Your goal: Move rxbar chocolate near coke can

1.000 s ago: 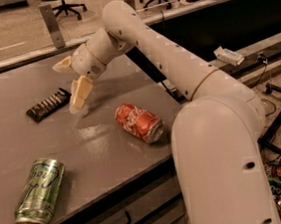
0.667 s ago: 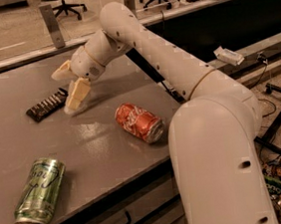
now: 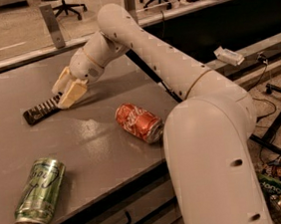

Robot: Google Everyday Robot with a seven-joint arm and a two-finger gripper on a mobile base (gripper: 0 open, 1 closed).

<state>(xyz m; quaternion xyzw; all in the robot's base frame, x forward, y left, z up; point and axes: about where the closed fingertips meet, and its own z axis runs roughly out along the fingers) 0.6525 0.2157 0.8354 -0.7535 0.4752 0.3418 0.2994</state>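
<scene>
The rxbar chocolate [image 3: 39, 110], a flat black wrapper with white lettering, lies on the grey table at the left. My gripper [image 3: 64, 94] is low over the bar's right end, one cream finger [image 3: 72, 93] on the near side and the other on the far side, jaws apart around it. The coke can [image 3: 138, 122], red-orange with white script, lies on its side in the middle of the table, to the right of and nearer than the bar.
A green can [image 3: 39, 192] lies on its side near the table's front left edge. The grey table [image 3: 95, 154] has a drawer front below its front edge. A glass partition and office chairs stand behind. Clutter lies on the floor at the right.
My gripper has moved left and down, from beside the bar to straddling its right end. The bar has shifted slightly left and nearer; both cans have not moved.
</scene>
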